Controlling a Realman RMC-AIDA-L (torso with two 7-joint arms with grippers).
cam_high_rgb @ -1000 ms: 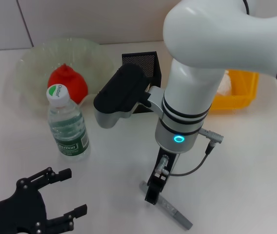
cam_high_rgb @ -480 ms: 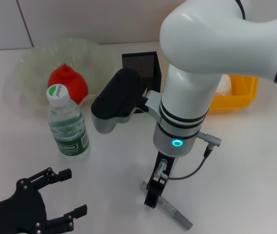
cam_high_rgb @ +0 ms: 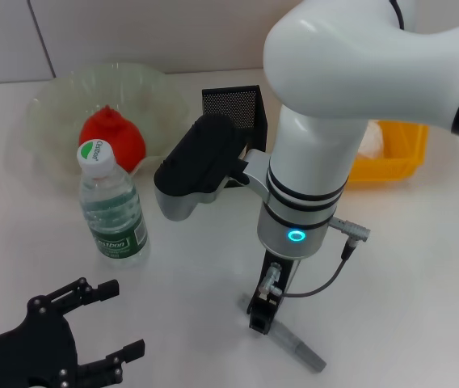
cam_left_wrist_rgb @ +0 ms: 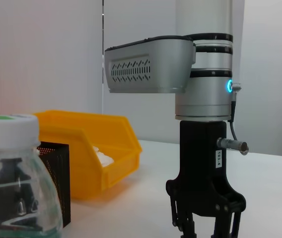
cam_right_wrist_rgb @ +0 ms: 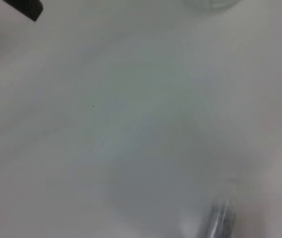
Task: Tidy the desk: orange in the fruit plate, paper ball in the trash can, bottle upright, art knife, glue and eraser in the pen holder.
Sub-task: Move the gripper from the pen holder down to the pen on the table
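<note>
- While the right arm stands over the near middle of the white desk (cam_high_rgb: 423, 267), its right gripper (cam_high_rgb: 262, 317) points straight down, the fingertips resting on one grey art knife (cam_high_rgb: 294, 347); the fingers are partly spread, though whether they are moving cannot be told.
- One fruit plate (cam_high_rgb: 56, 101), pale green with a wavy rim, sits at the far left of the desk and holds one orange (cam_high_rgb: 112, 137).
- One trash can (cam_high_rgb: 395, 153), bright yellow, stands at the far right, partly hidden by the right arm; the left wrist view shows white paper (cam_left_wrist_rgb: 103, 154) inside it, presumably the paper ball.
- One left gripper (cam_high_rgb: 68, 339), black, hovers at the near left corner with its fingers spread wide and nothing between them.
- One bottle (cam_high_rgb: 112, 206) stands upright, cap on, just in front of the fruit plate's near rim, left of the right arm.
- One pen holder (cam_high_rgb: 231, 103), black mesh, stands at the far middle between fruit plate and trash can, its lower part hidden by the wrist camera housing (cam_high_rgb: 197, 166).
- The art knife lies flat, slanting toward the near edge, one end under the right gripper.
- No eraser or glue can be made out in any view.
</note>
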